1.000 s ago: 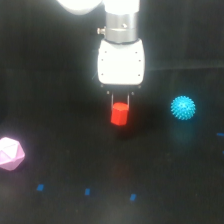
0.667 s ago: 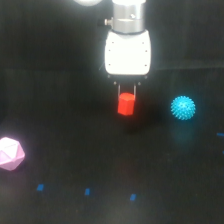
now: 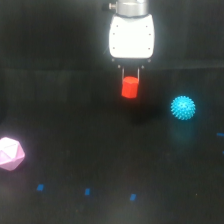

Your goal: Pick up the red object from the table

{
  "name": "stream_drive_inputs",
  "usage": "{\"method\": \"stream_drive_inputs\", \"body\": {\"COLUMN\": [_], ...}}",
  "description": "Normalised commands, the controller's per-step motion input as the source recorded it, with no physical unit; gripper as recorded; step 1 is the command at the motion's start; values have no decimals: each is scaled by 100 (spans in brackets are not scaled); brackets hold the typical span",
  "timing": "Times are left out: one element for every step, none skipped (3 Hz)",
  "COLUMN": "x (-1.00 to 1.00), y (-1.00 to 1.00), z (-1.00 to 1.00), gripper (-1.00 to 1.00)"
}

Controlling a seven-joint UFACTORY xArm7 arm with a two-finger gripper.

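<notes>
The gripper [image 3: 130, 80] hangs from a white housing whose silver collar above is cut off by the upper edge of the exterior view. Its two thin pale grey fingers [image 3: 123, 73] are clamped on the upper end of the red object [image 3: 129, 88], which hangs clear of the table [image 3: 100, 150] (a faint dark patch lies below it, too dim to read well). The fingers are hard to make out against the black background, and the picture is soft. A cyan spiky ball [image 3: 183, 107] sits toward the exterior view's right, well apart from the red object. A pink polyhedron [image 3: 10, 153] rests at the exterior view's left edge, partly cut off. Small blue marks [image 3: 87, 191] dot the near part of the table.
</notes>
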Motion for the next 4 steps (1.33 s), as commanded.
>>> {"method": "stream_drive_inputs", "body": {"x": [18, 31, -48, -8], "y": [-5, 21, -65, -49], "z": [56, 57, 1, 41], "gripper": [-100, -100, -76, -100]}}
